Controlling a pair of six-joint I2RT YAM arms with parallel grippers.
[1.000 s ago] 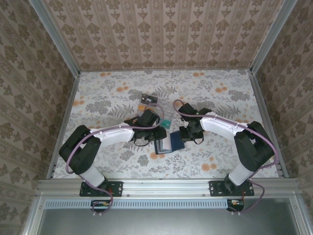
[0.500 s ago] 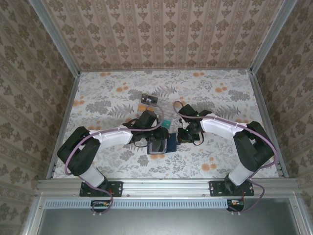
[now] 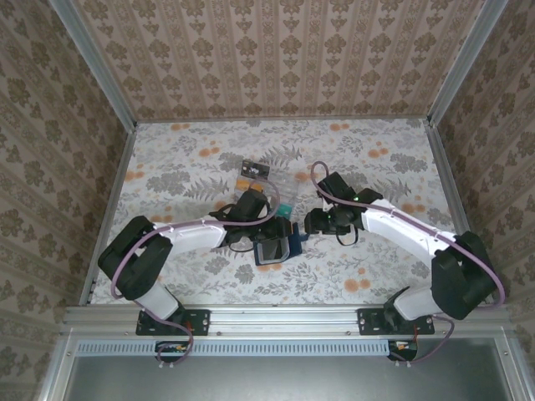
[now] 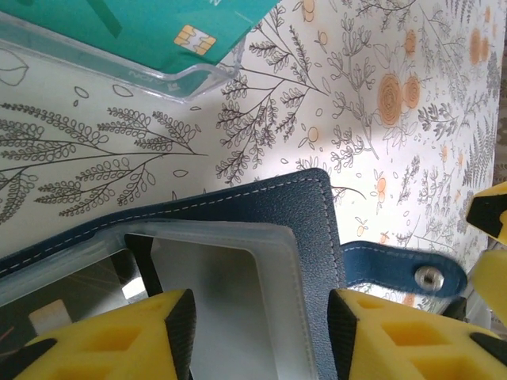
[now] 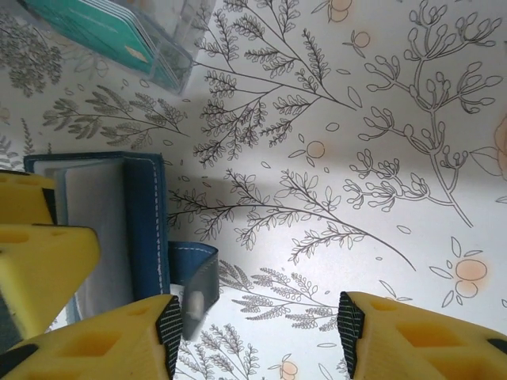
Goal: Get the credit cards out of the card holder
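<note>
Jaws of the left gripper (image 4: 261, 332) are standing apart, released, with its yellow fingers (image 4: 107, 336) hovering over the open card holder (image 4: 238, 202). One finger is sitting above the clear plastic sleeve (image 4: 230, 277) of the interior, and the other is just past the stitched edge of the navy cover. Whether the fingertips are actually touching the sleeve is hard to tell from this angle, but nothing is being pinched between them.

The right gripper (image 5: 253, 332) is also spread open, and only the floral tablecloth (image 5: 333, 158) and the end of the card holder's closure tab are showing between its fingers. The card holder's closure tab (image 5: 194, 277) with its metal snap (image 4: 430, 276) is lying just beside the finger nearer the wallet, inside the gap. The rest of the card holder is lying off to that same side of the claw.

From above, the card holder is lying flat between the two grippers, toward the near middle of the table. The left gripper is over it and the right gripper is close by its tab side. Just beyond it, apart from its cover, a teal card (image 4: 150, 28) with a gold chip is lying in a clear case (image 4: 202, 75). Farther toward the back wall, well apart from both claws, a dark card (image 3: 255, 169) is lying on the cloth.
</note>
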